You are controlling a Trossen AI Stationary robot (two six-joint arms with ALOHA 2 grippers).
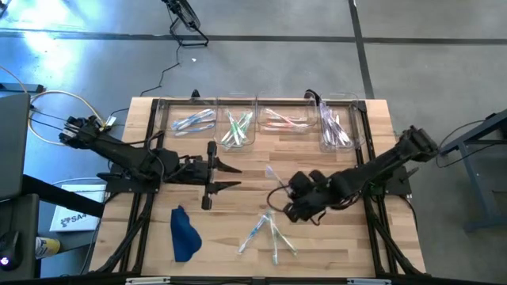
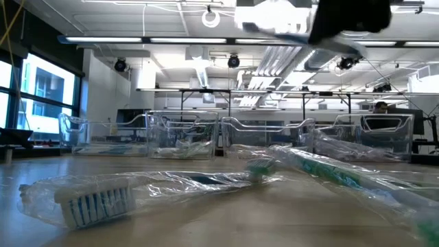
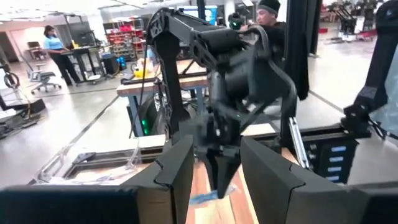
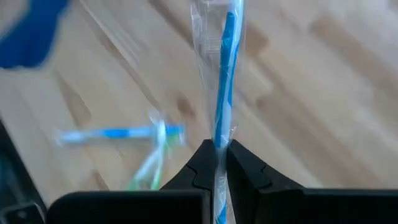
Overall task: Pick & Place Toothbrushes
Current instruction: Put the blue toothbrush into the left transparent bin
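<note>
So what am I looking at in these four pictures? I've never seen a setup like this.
Two robot arms work at a wooden table. One camera looks down from above, one sits at tabletop height, and one rides on each wrist. Four clear bins along the far edge hold wrapped toothbrushes; a few more toothbrushes lie loose near the front, beside a blue cloth. The right gripper is shut on a blue toothbrush, lifted off the table. The left gripper waits open, holding nothing.
</note>
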